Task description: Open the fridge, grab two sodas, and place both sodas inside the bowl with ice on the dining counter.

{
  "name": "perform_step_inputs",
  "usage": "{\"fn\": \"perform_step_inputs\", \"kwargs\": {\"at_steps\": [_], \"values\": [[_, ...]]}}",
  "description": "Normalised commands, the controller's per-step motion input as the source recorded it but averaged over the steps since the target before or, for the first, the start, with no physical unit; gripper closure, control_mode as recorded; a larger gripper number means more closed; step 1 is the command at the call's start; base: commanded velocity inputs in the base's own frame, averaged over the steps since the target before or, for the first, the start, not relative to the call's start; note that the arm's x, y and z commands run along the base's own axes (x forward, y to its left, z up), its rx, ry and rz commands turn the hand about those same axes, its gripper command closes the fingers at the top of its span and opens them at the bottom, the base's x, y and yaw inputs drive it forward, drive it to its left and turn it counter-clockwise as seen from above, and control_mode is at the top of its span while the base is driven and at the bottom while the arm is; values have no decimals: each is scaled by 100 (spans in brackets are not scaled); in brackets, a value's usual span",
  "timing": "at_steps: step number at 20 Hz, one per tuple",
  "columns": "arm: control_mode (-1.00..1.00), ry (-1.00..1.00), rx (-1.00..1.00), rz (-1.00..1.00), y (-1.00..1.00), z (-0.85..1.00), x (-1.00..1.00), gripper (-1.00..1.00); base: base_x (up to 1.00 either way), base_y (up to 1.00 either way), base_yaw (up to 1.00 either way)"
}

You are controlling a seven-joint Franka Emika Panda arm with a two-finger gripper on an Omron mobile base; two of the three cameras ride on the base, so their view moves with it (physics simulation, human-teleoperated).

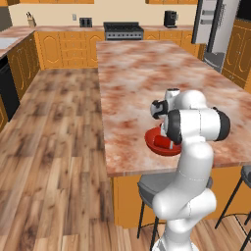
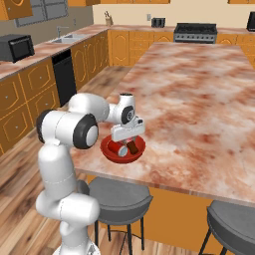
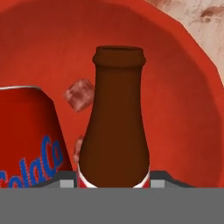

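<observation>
The slim dark-brown soda bottle [image 3: 114, 127] lies inside the glossy red bowl [image 3: 183, 109] beside the red can [image 3: 26, 131], long axis pointing away between the gripper [image 2: 128, 133] fingertips, though whether they clasp it cannot be told.

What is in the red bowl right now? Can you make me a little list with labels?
bowl: glossy red bowl, on the dining counter near its front edge
can: red can lying in the bowl
bottle: dark-brown bottle in the bowl, beside the can
ice: small cube behind them
gripper: gripper just above the bowl, fingers either side of the bottle's label end; grip unclear
</observation>
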Motion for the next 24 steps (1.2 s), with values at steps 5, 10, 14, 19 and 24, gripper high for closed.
{"fn": "perform_step_inputs", "kwargs": {"at_steps": [5,10,14,19,24], "values": [[-100,-5,0,0,0,14,-19,-100,0,0,0],[-100,-11,0,-1,0,55,-37,-100,0,0,0],[-100,-17,0,-6,0,64,-55,-100,0,0,0],[-100,-19,0,-8,1,69,-62,-100,0,0,0],[-100,-20,-1,-8,7,69,-59,-100,0,0,0]]}}
